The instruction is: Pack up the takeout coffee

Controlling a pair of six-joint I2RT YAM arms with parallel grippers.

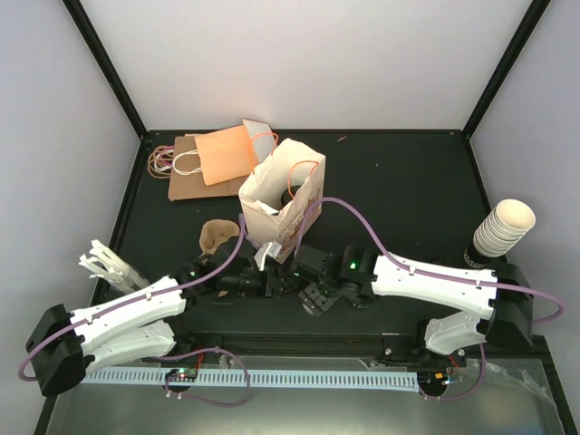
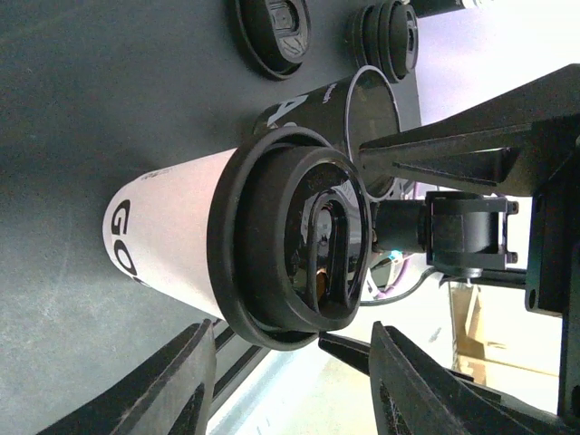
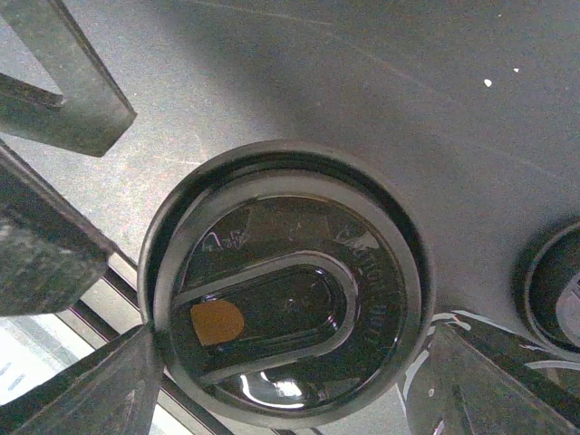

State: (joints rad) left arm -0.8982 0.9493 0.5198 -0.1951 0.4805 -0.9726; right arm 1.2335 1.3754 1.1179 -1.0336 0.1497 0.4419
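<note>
The takeout coffee (image 2: pixel 172 240) stood lidded on the surface (image 2: pixel 72 109), near the open bag (image 1: pixel 281 195). Looked like the right pincer (image 3: pixel 294 335) straddled its lid wide, ready to lift it in. The left pincer (image 2: pixel 290 333) sat half-spread alongside, gripping nothing.

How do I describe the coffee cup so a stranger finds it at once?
Find the open paper bag standing mid-table. On its near side is the coffee cup. Unlike the lidless stacked cups at the right, it wears a black lid.
</note>
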